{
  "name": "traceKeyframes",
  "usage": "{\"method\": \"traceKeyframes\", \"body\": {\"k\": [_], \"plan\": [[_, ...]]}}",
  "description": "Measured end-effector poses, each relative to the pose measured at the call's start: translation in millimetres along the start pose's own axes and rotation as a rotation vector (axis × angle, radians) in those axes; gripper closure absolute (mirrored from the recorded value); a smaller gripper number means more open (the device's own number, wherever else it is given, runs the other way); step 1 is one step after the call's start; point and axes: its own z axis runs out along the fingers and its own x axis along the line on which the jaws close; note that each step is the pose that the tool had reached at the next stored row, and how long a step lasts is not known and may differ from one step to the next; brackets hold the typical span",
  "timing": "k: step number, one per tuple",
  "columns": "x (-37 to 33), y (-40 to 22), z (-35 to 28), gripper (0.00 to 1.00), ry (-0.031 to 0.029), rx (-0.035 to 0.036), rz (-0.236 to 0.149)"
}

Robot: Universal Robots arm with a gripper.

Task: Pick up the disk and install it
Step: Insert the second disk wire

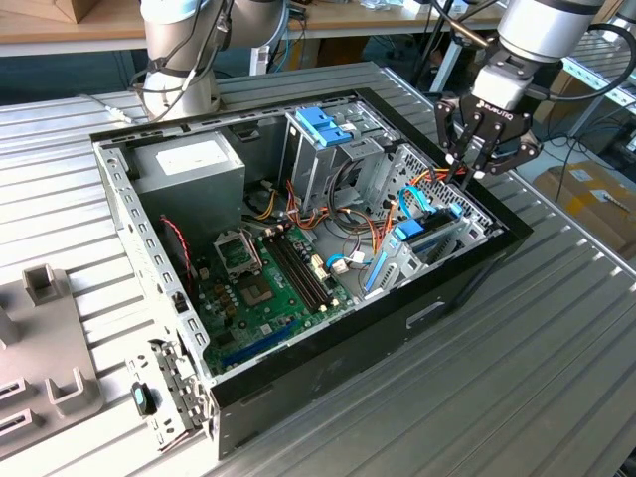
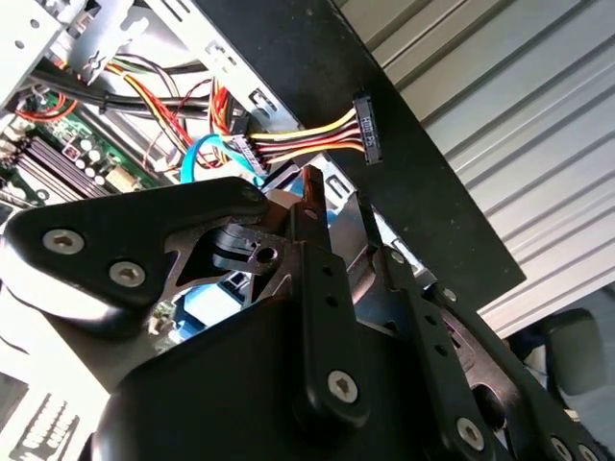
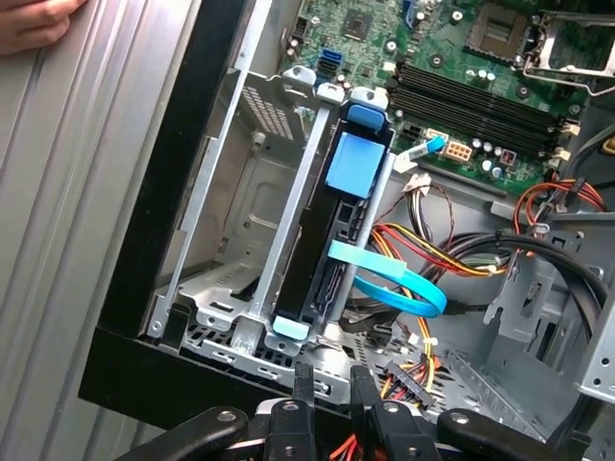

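The disk stands on edge in the drive bay at the front corner of the open computer case, its light-blue rail tabs showing at both ends. In the exterior view the disk sits low on that view's right side of the case. My gripper hovers just above that bay, apart from the disk. Its fingers are part open and hold nothing. In the first wrist view the gripper is straight over the bay's near end.
A light-blue flat cable loops beside the disk, and a black connector hangs on yellow, red and black wires near the case wall. A grey box, motherboard and blue-tabbed cage fill the case. A hand rests on the table.
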Motion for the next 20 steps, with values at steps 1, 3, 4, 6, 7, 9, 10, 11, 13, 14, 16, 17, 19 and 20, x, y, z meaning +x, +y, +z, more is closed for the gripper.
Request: {"method": "traceKeyframes", "body": {"k": [1,3,4,6,7,9,10,11,13,14,16,17,19,20], "plan": [[0.0,0.0,0.0,0.71,-0.0002,0.0005,-0.009],[-0.1,-0.1,-0.1,0.71,-0.0008,0.0015,-0.028],[-0.3,-0.1,-0.4,0.71,-0.0008,0.0019,-0.036],[-0.7,-0.3,-1.1,0.71,-0.0009,0.0026,-0.051],[-1.0,-0.4,-1.5,0.71,-0.0010,0.0029,-0.059],[-1.8,-0.7,-2.3,0.71,-0.0014,0.0037,-0.073],[-2.2,-0.9,-2.7,0.71,-0.0016,0.0041,-0.080],[-2.7,-1.1,-3.0,0.71,-0.0017,0.0045,-0.087],[-4.3,-1.7,-3.5,0.71,-0.0022,0.0059,-0.116],[-5.4,-2.2,-3.6,0.71,-0.0026,0.0071,-0.138],[-6.5,-2.6,-3.5,0.71,-0.0033,0.0085,-0.166],[-6.9,-2.7,-3.6,0.71,-0.0035,0.0091,-0.178],[-7.9,-3.2,-3.7,0.71,-0.0041,0.0110,-0.218],[-8.0,-3.2,-3.6,0.71,-0.0044,0.0115,-0.226]]}}
